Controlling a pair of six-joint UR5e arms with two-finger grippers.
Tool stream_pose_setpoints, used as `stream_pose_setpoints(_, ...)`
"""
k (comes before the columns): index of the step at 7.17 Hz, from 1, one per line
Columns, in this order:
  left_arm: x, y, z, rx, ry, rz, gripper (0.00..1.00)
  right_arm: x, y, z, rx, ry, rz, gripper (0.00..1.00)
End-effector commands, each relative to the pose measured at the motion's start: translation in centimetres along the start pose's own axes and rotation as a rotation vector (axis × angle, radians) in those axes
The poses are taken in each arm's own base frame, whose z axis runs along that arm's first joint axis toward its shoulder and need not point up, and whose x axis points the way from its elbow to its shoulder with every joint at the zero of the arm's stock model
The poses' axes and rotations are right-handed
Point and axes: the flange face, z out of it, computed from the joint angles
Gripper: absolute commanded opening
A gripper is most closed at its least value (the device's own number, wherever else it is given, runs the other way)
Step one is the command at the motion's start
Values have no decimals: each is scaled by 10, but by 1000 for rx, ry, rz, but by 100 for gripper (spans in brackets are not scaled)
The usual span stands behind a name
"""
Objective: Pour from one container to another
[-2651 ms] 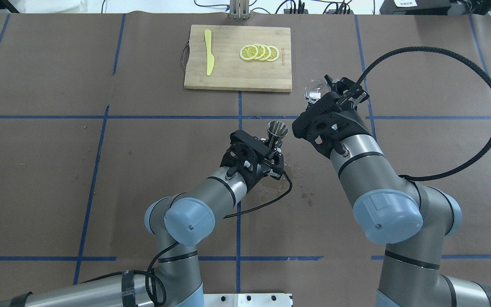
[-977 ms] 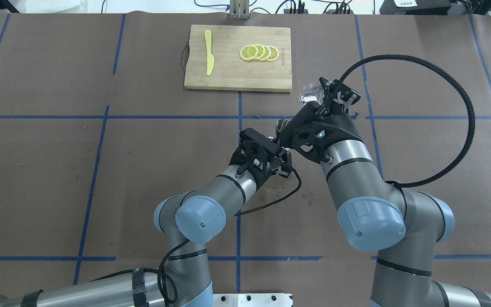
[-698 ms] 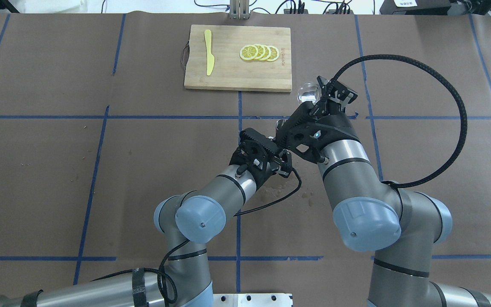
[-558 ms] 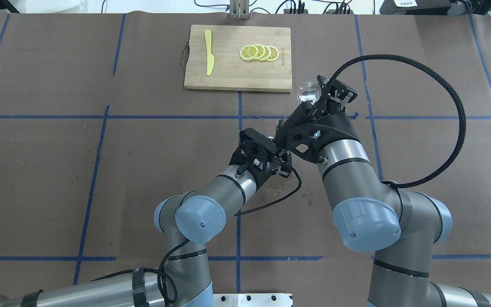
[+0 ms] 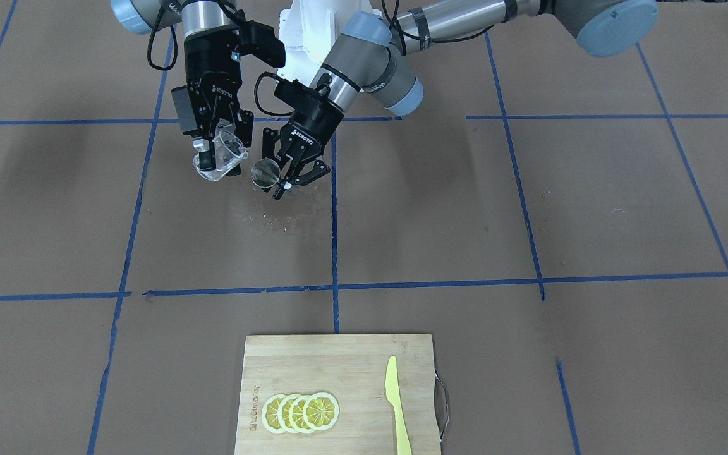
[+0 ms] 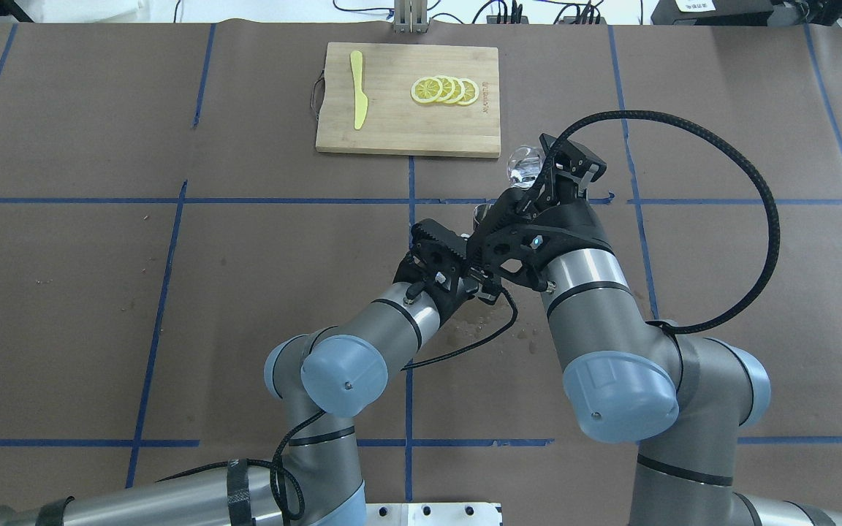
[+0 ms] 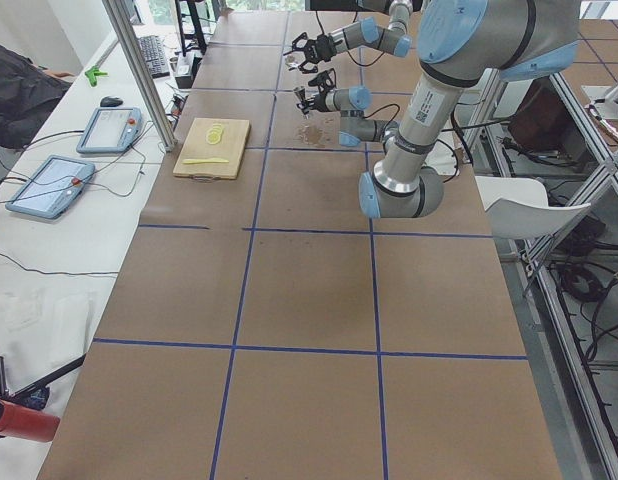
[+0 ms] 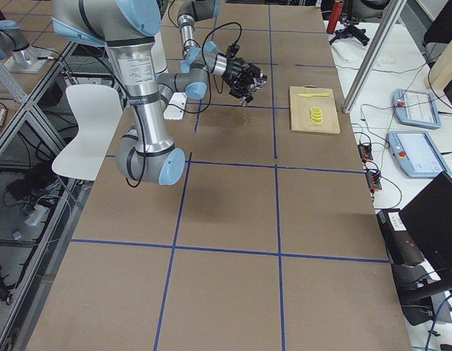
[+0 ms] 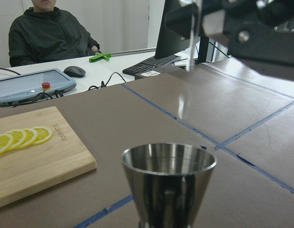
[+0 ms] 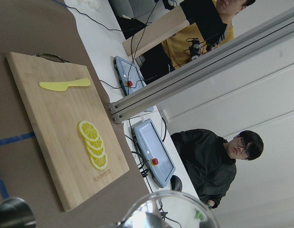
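Observation:
The clear glass cup (image 5: 212, 169) hangs tilted above the table, and my right gripper (image 5: 220, 151) is shut on it. Beside it the steel jigger (image 5: 266, 171) is held tilted off the table, with my left gripper (image 5: 283, 178) shut on its lower cone. From overhead the glass cup (image 6: 520, 163) sits just beyond the jigger (image 6: 481, 213), whose rim peeks out past the right wrist. The left wrist view shows the jigger (image 9: 168, 183) close up, with a thin clear streak (image 9: 192, 42) hanging under the right gripper above it. In the right wrist view, the glass rim (image 10: 168, 209) is at the bottom.
A wooden cutting board (image 6: 392, 124) at the table's far side carries several lemon slices (image 6: 444, 90) and a yellow plastic knife (image 6: 357, 88). Wet spots (image 5: 275, 218) mark the brown paper under the grippers. Seated people and tablets show beyond the far edge.
The right arm has swung left with the glass cup, closing on the jigger and tipping the glass more. The left arm shifted slightly early on and has held still since.

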Motion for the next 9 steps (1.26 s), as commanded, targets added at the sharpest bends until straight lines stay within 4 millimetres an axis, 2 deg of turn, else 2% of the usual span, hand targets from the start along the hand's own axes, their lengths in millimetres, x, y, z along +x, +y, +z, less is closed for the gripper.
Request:
stream_pose_setpoints(1,2,-1,0,1,2,-1,0,-3,-3,-1,-2,2,-8,0)
stream_pose_setpoints(6,2,-1,0,1,2,-1,0,-5,-10,-3,-17,43,-111,0)
stream_pose_setpoints(9,2,0,0,-1,1,0,0,-2,-12,-5,-14,53,-117,0)
